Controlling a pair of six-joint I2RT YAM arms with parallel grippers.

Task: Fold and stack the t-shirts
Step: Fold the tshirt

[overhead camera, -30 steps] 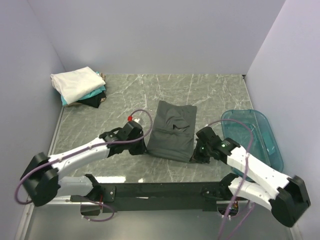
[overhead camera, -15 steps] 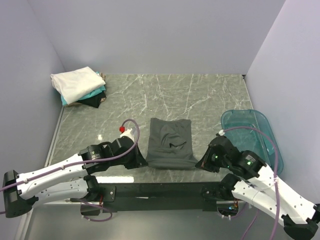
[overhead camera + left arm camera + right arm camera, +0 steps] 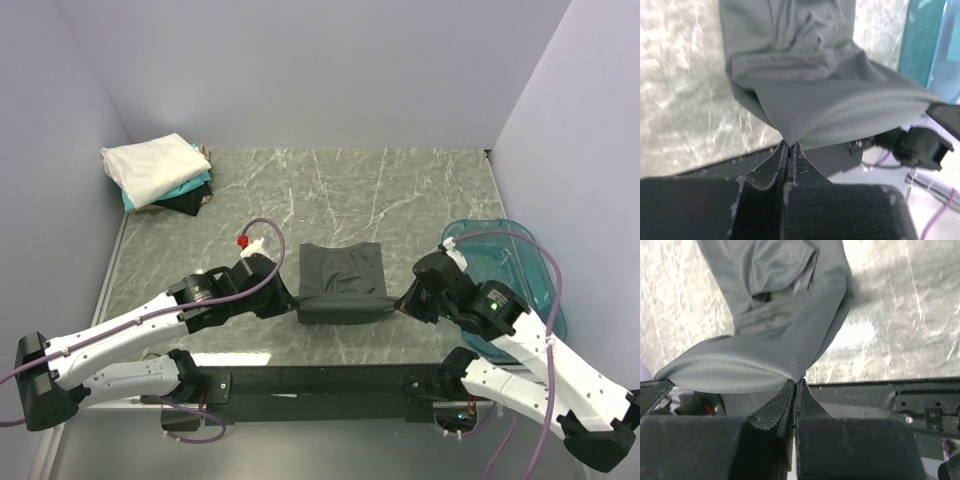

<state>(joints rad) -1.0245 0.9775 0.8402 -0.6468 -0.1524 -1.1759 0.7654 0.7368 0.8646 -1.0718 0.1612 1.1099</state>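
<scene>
The charcoal-grey t-shirt (image 3: 341, 280) lies folded lengthwise on the marble table, its near edge lifted and stretched between both grippers. My left gripper (image 3: 291, 303) is shut on the shirt's near left corner; the cloth (image 3: 805, 75) runs away from my pinched jaws (image 3: 789, 145). My right gripper (image 3: 398, 303) is shut on the near right corner; the cloth (image 3: 780, 330) rises from the closed jaws (image 3: 795, 382). A stack of folded white, teal and black t-shirts (image 3: 155, 170) sits at the far left corner.
A translucent blue plastic tub (image 3: 505, 275) stands at the right edge, right behind my right arm, and shows in the left wrist view (image 3: 925, 45). The black base rail (image 3: 320, 380) runs along the near table edge. Walls close in on three sides.
Both grippers pulled the shirt's near edge toward the table's front, then lifted it and moved it forward. The shirt's visible length has shortened as the near end folds over.
</scene>
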